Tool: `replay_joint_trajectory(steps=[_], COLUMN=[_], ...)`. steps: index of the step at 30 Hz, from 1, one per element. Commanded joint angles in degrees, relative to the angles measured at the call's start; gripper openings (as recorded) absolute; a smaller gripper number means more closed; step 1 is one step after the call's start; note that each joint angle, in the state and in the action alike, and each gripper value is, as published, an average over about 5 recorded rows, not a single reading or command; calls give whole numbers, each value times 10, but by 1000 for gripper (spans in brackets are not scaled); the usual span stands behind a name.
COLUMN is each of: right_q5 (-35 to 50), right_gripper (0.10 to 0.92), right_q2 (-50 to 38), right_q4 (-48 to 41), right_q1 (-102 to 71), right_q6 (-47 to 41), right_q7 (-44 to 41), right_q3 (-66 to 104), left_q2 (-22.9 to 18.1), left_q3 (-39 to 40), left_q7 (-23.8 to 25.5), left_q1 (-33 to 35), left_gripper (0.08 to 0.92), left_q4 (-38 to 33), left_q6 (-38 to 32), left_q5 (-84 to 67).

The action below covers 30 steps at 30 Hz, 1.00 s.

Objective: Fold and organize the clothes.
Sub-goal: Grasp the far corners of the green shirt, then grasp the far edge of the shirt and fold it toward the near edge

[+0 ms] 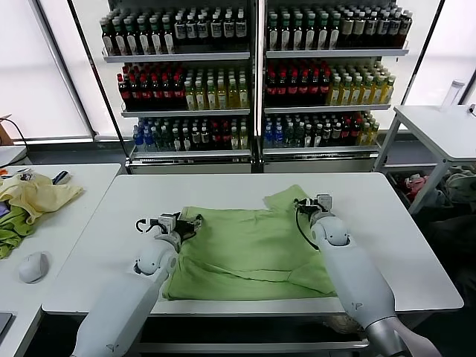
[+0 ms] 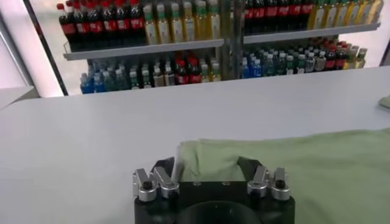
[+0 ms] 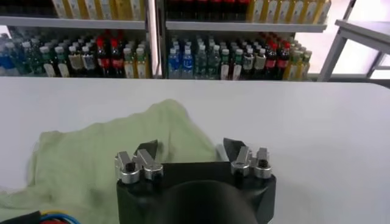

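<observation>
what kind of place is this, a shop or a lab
Likely a mock shop set up as a lab: shelves of bottled drinks fill the back, while plain white tables hold a light green shirt and a computer mouse.

Shirt point(image 1: 245, 253) buttons and graphic hidden

Work table point(image 1: 387, 223): white top, centre of the head view.
Shelving point(image 1: 256, 53): at 12 o'clock behind the table, rows of bottles with dark, red, yellow and blue contents.
Side table point(image 1: 82, 186): at 9 o'clock, white.
Pale yellow garment point(image 1: 41, 195): crumpled on the side table.
Darker green cloth point(image 1: 11, 236): just below the yellow garment, touching it.
Computer mouse point(image 1: 33, 266): at 8 o'clock, pale grey.
Second white table point(image 1: 439, 126): at 2 o'clock.
</observation>
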Motion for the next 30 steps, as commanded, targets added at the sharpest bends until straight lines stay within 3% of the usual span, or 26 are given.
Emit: replay_joint_trajectory(steps=[1,15,19,30], right_q5=[13,30,31,49], right_gripper=[553,154,117,116], right_q2=[8,-22,-40,-85], right_q4=[-26,62,120,268], right_q1=[11,-26,-51,-128], right_q6=[-7,-10,-4,-3], right_q7=[-7,-19,-21,-18], right_q3=[-4,-7,-5,27], left_q2=[-3,27,41,79], left_q3=[4,-10,-18,-44], left_q7=[3,15,16,19], left_q1=[0,33,47,106], left_gripper=[550,147,89,86], left_q4=[2,-40,-67,-192], left_q6=[1,-6,-18,-27], left_q5=[-10,-53,-67,-78])
